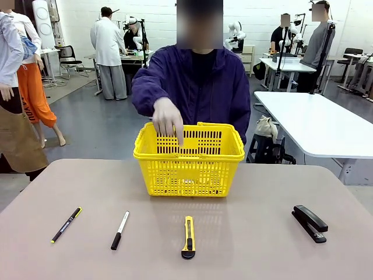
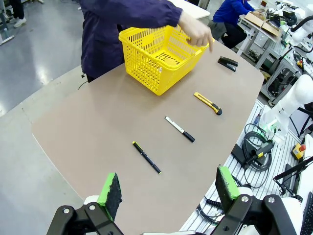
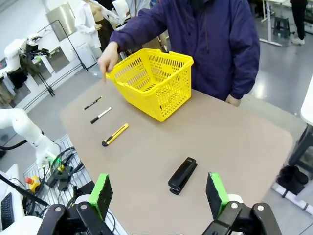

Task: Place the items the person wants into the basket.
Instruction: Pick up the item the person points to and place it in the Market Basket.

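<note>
Shows black, angular fingers [image 2: 95,216] on the left claw [image 2: 168,188], tipped with bright green pads [image 2: 111,188] and pinned with round bolt heads at the knuckles. Repeats that black-and-green build on the right claw [image 3: 159,192]. Wears, as to the person [image 1: 192,81], a long-sleeved dark navy-purple zip jacket over a black top.

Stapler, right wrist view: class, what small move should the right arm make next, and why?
Probably lower the open right end effector toward the black stapler: it lies free on the table just ahead of the green pads. The person's hand is at the yellow basket's rim, so no drop yet.
</note>
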Tool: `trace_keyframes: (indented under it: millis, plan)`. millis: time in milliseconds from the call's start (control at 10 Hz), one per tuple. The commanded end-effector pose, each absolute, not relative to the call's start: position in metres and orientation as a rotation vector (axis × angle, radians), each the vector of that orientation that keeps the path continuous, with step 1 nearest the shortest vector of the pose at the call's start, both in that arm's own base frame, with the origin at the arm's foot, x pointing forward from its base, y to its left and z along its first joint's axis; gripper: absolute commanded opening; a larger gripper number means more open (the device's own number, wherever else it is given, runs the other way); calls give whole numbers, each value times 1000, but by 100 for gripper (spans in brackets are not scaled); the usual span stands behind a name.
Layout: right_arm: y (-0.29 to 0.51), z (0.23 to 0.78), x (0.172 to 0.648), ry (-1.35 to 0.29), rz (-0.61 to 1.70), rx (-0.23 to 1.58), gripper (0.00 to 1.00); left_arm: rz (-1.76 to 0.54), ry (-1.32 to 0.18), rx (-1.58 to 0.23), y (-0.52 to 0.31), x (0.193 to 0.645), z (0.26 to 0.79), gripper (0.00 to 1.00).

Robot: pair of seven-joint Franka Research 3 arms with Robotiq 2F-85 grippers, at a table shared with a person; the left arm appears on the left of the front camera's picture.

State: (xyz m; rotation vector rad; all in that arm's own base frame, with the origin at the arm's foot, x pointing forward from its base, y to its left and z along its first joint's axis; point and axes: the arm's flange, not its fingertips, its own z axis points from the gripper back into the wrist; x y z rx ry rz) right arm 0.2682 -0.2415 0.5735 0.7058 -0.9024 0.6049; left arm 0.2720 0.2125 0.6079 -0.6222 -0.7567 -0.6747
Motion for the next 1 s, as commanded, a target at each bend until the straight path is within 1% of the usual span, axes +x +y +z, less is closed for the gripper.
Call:
trace_keyframes:
  millis: [0, 900]
  plan:
    - [-243, 577, 270, -918, 622, 708, 100, -690, -774, -625, 214, 272, 609, 100]
    - [-243, 577, 270, -918, 622, 708, 100, -690, -774, -625, 214, 272, 609, 100]
